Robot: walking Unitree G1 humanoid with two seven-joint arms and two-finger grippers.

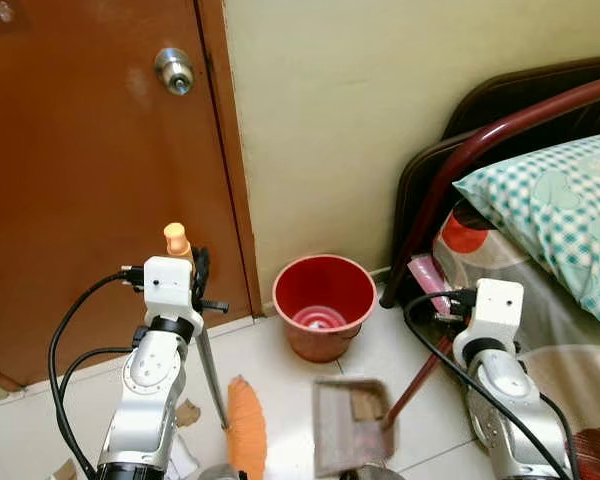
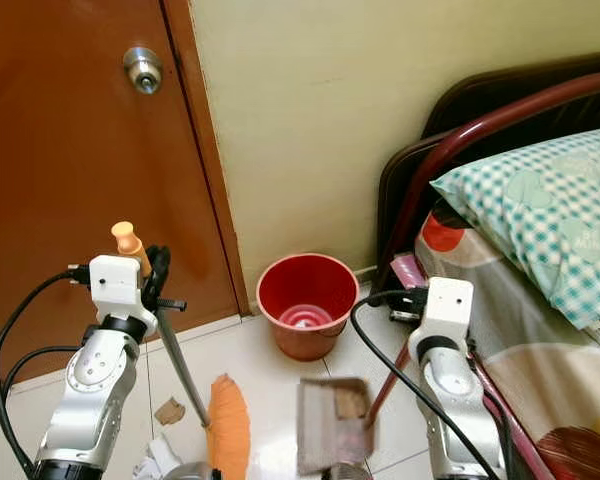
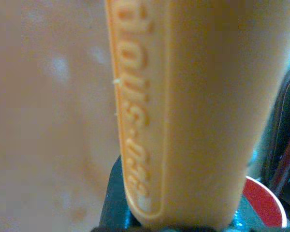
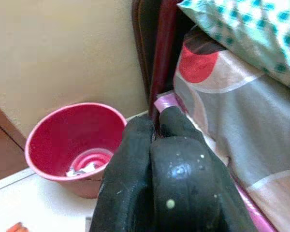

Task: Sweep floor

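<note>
the left gripper (image 1: 192, 268) is clamping the broom (image 1: 245, 430), the right gripper (image 4: 157, 145) the dustpan (image 1: 350, 425), tilting ahead toward the bin (image 1: 324, 300).

Orange broom (image 1: 245, 428) upright beside grey dustpan (image 1: 348, 425).

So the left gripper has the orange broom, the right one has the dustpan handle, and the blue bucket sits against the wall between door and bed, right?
Not quite: the bucket is red, not blue, as the left eye view shows. The rest holds: the left gripper holds the orange broom, the right gripper holds the dustpan handle, and the bucket sits against the wall between door and bed.
</note>
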